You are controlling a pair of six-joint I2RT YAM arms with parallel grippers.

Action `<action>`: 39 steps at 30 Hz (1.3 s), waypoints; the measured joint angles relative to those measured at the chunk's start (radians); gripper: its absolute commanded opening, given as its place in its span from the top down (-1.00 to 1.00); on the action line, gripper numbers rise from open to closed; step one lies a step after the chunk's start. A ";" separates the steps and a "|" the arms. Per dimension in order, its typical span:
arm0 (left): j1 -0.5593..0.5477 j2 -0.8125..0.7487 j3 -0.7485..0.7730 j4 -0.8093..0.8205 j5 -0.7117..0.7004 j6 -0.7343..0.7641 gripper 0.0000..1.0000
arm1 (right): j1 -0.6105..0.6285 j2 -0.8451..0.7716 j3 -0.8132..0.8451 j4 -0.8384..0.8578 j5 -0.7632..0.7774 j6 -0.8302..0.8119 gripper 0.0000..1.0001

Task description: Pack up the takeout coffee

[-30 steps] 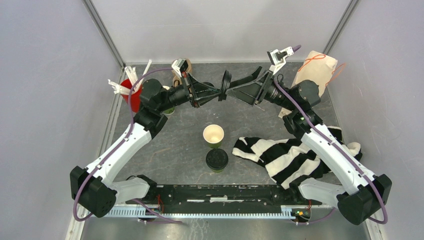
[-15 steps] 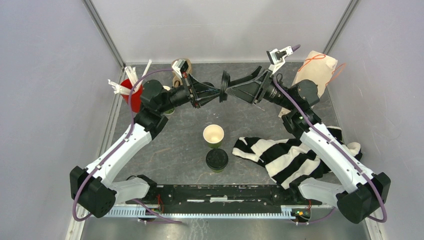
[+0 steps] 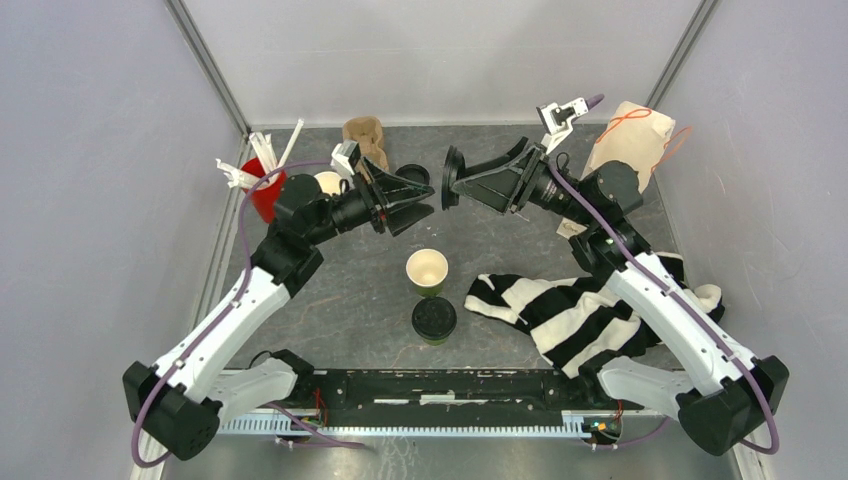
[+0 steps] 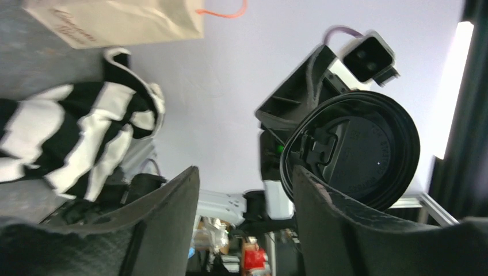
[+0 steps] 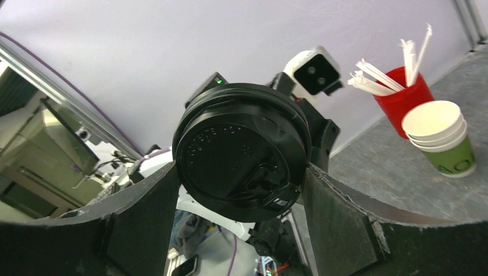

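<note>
Above the back of the table [image 3: 340, 300] | right gripper [image 3: 458, 180] pinches black lid [image 5: 241, 152] by its rim | left gripper [image 3: 418, 196] spread wide, empty | lid light, thin, flexy (squeeze gently) | open green cup [image 3: 427, 270] mid-table beside lidded cup [image 3: 433, 320]

Embossed lettering on the black lid [image 5: 241, 152] and print on the stacked green cups [image 5: 452, 164] are unreadable.

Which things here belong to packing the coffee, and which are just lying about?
Job: open cup, lidded cup, lid in right fingers; perhaps bag, carrier.
Lying about: striped cloth, red cup with straws, spare cups.
</note>
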 measured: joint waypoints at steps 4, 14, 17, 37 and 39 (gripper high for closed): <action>0.000 -0.109 0.007 -0.297 -0.138 0.122 -0.62 | 0.000 -0.042 -0.003 -0.183 0.020 -0.138 -0.59; 0.000 -0.203 0.114 -0.841 -0.479 0.385 -0.63 | 0.153 0.122 0.083 -0.833 0.228 -0.579 -0.58; 0.000 -0.133 0.177 -0.920 -0.543 0.463 -0.63 | 0.270 0.299 0.233 -1.009 0.360 -0.688 -0.59; 0.010 -0.076 0.279 -1.113 -0.893 0.674 -0.66 | 0.451 0.802 0.739 -1.460 0.752 -0.948 -0.63; 0.011 -0.081 0.280 -1.115 -0.902 0.681 -0.66 | 0.451 0.811 0.739 -1.469 0.754 -0.951 -0.64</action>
